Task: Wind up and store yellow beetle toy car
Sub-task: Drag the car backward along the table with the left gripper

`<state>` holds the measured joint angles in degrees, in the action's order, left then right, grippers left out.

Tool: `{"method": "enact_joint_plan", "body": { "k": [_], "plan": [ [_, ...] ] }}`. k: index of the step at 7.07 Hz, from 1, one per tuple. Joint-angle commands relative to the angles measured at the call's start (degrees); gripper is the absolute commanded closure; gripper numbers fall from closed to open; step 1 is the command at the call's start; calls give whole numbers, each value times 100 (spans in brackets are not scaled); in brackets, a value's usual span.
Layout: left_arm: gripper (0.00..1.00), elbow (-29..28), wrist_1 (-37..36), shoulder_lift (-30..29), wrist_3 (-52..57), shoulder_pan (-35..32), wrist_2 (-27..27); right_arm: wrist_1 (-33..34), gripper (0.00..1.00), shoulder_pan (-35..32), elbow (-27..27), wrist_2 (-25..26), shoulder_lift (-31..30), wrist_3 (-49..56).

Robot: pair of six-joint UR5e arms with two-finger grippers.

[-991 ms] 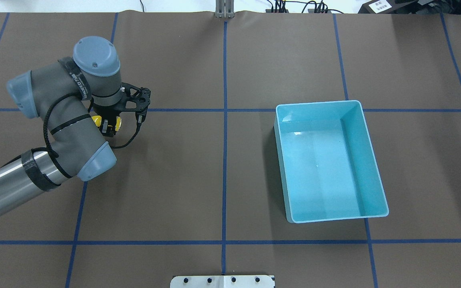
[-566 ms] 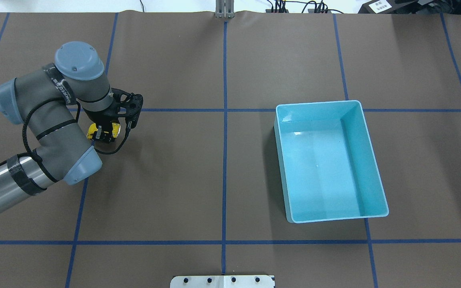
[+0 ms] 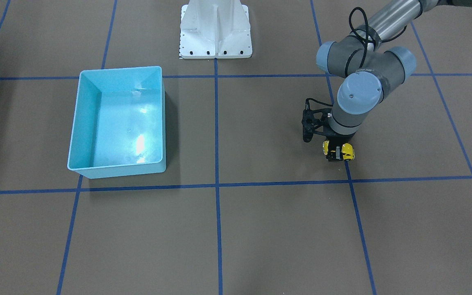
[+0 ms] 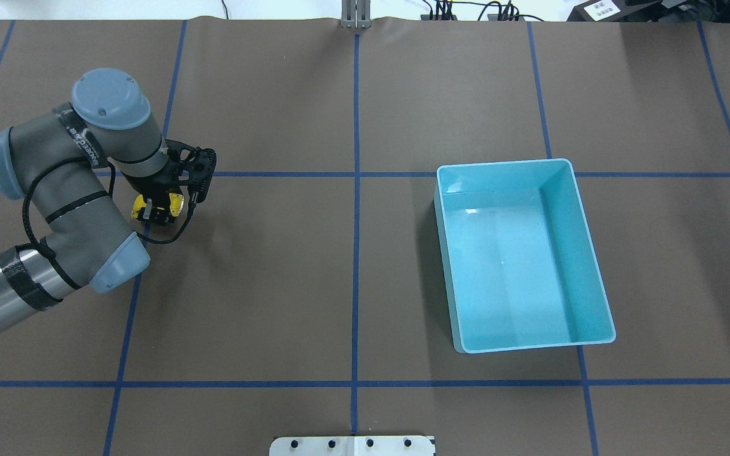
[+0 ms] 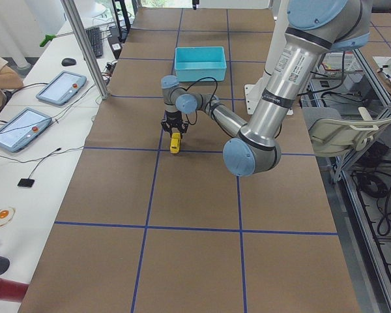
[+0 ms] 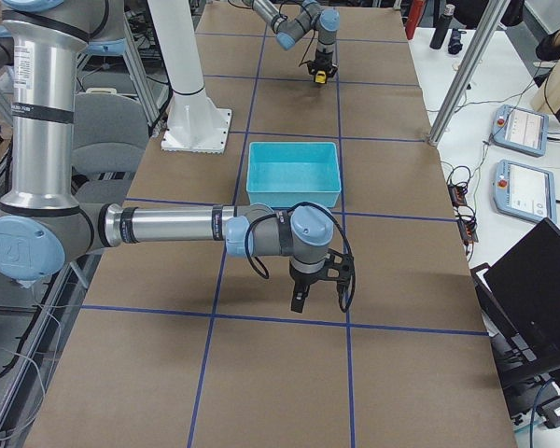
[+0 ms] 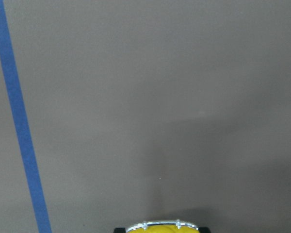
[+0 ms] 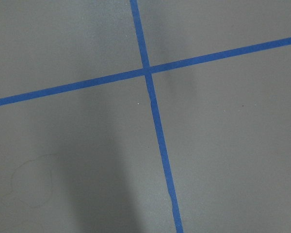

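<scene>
I read the left gripper [image 4: 157,213] clenched across the yellow beetle toy car [image 4: 176,202], at the mat beside a blue tape line, well apart from the bin [image 4: 583,253]. The car's long axis runs left-right in the overhead view; I can't tell nose from tail. Arm-band lettering is unreadable. Right gripper [image 6: 303,297]: can't tell its state.

On the surface [image 4: 276,285]: toy car [image 4: 177,203] at left within the left tool [image 4: 158,212], bin [image 4: 504,162] well apart at right.

left arm [image 4: 61,209]: elbow bent, wrist pointing straight down | left pincer [image 4: 157,212]: low at the counter [image 4: 352,285], clamped across car [image 4: 176,203] | right arm [image 6: 168,226]: stretched level, wrist down | right pincer [image 6: 299,301]: above counter, jaw state unclear
</scene>
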<state>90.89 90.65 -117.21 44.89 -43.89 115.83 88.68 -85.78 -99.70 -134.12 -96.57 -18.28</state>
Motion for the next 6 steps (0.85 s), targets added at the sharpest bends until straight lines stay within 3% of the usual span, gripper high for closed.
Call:
{"method": "enact_joint_plan", "body": {
  "k": [1, 6],
  "plan": [
    [100, -19, 127, 22, -155, 3, -16, 0, 0, 0, 3, 0, -3, 0],
    [100, -80, 355, 31, -367, 38, -8, 0, 0, 0, 3, 0, 6, 0]
  ]
}}
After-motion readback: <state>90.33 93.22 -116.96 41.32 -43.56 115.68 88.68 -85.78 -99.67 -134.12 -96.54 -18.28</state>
